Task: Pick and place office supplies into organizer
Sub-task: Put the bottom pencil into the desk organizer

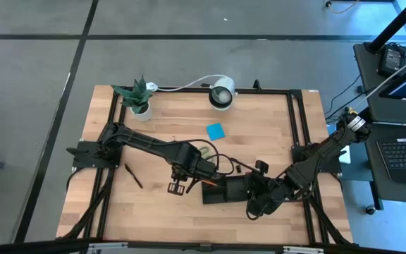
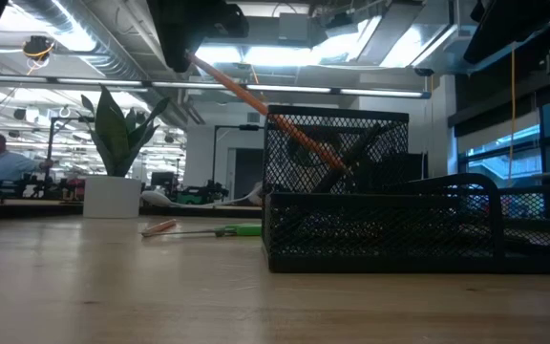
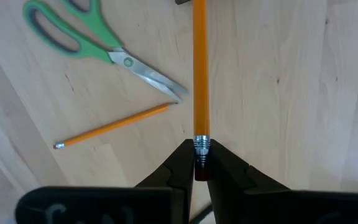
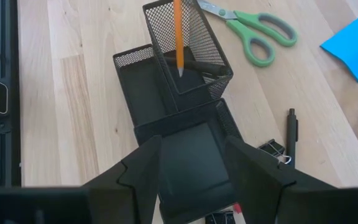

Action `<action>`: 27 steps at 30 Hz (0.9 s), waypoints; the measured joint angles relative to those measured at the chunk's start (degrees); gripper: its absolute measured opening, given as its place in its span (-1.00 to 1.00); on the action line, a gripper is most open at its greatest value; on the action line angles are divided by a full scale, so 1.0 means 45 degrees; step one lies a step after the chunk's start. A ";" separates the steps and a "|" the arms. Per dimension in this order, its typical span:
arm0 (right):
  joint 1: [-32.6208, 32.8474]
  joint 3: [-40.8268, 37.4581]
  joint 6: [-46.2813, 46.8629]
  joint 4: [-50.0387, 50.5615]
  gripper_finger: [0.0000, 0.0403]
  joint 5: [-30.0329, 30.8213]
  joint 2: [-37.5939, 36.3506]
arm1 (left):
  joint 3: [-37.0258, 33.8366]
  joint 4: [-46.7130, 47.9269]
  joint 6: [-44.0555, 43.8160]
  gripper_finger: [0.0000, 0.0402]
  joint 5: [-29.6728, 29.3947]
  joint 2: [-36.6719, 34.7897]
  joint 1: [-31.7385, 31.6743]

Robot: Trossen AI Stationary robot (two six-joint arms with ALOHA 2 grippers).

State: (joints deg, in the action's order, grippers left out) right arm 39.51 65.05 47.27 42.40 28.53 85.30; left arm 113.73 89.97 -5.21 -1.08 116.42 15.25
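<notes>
Two arms meet near the middle of the wooden desk [image 1: 259, 127]. The left pincer [image 3: 201, 163] pinches an orange pencil [image 3: 200, 68] by its eraser end, fingers pressed together on the metal ferrule. In the low view that pencil [image 2: 256, 100] slants down from the pincer into the tall mesh cup [image 2: 337, 153] of the black organizer [image 2: 418, 229], and the right wrist view shows its sharpened tip [image 4: 179, 67] inside the cup [image 4: 188, 46], where a dark pen-like item already lies.

The right pincer [image 4: 191, 165] hovers well above the organizer's low tray compartment [image 4: 194, 152], its fingers spread apart and holding nothing.

Loose on the desk on the far side of the organizer lie the green-handled scissors [image 3: 98, 46] and a second orange pencil [image 3: 110, 127], whose point nearly touches the scissor blade tips. The blue sticky-note pad [image 1: 215, 130] sits farther back toward the white lamp [image 1: 222, 93]. A black pen [image 4: 291, 137] and small black clips [image 4: 272, 151] rest just behind the organizer, and another pen [image 1: 133, 176] lies well apart on the left. The potted plant [image 1: 138, 95] stands at the far left corner.
</notes>
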 joint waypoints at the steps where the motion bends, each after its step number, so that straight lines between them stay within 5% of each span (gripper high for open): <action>1: 0.0000 -0.0002 0.0000 0.0017 -0.12 0.0000 0.0000 | 0.0000 -0.0005 0.0000 -0.83 0.0000 0.0000 0.0004; 27: 0.0000 0.0002 -0.0282 0.0076 -0.12 0.0005 0.0000 | 0.0000 -0.0761 0.0657 -0.71 0.1358 0.0000 -0.0001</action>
State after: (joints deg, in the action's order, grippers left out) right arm 39.51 65.06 46.00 42.74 28.56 85.30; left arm 113.73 86.54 -2.26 5.03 116.42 15.25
